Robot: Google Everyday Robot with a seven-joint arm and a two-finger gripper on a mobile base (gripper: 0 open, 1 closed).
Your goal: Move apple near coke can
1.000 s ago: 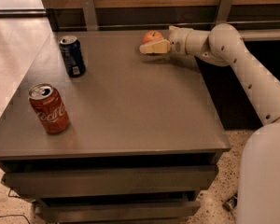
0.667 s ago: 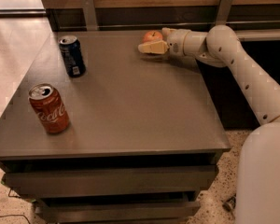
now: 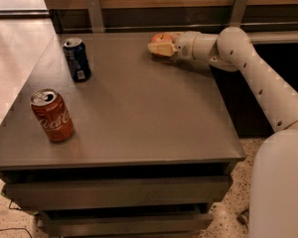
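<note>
The apple (image 3: 160,37), small and red-orange, sits at the far edge of the grey table (image 3: 139,113), right of centre. My gripper (image 3: 162,45) reaches in from the right and its cream fingers (image 3: 161,49) close around the apple, hiding its lower part. The coke can (image 3: 52,116), red with white script and a silver top, stands upright near the table's front left corner, far from the apple.
A dark blue can (image 3: 77,59) stands upright at the back left of the table. A wooden wall with two metal brackets (image 3: 95,13) runs behind the table. Drawers sit under the tabletop. My white arm (image 3: 260,83) spans the right side.
My gripper has shifted slightly to the left along the far edge. The apple and both cans have stayed in place.
</note>
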